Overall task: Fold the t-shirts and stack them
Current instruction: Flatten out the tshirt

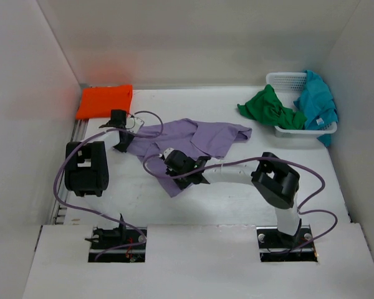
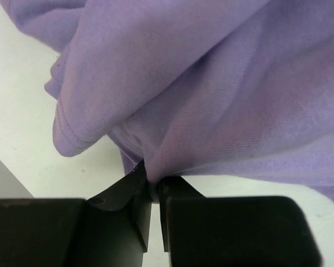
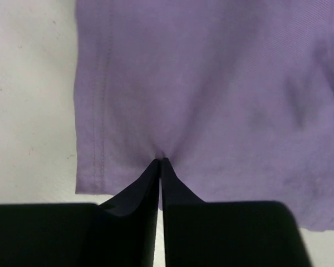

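Right gripper (image 3: 160,166), nearest the arm bases, is pinched tight on the lavender t-shirt (image 3: 211,83) just inside its stitched hem. The left gripper (image 2: 154,181), a little farther out, is clamped on a bunched fold at the garment's left edge. The shirt lies crumpled across the middle of the counter (image 1: 199,208).

The step in hand appears to be spreading the shirt flat for folding. Done well, both arms would lift only enough to free the cloth, draw apart evenly until it is taut, then lay it down without dragging in wrinkles. The left grip looks to hold more than one layer, so a twisted spread is a risk.

Beyond, an orange t-shirt (image 1: 105,101) sits folded in the far left corner. At far right, a green t-shirt (image 1: 271,107) hangs over the rim of a white mesh basket (image 1: 285,79), with the teal t-shirt (image 1: 316,103) heaped in it.

Only the overhead view shows the layout and the waiting shirts. Only the wrist views show each pinch and the hem stitching.
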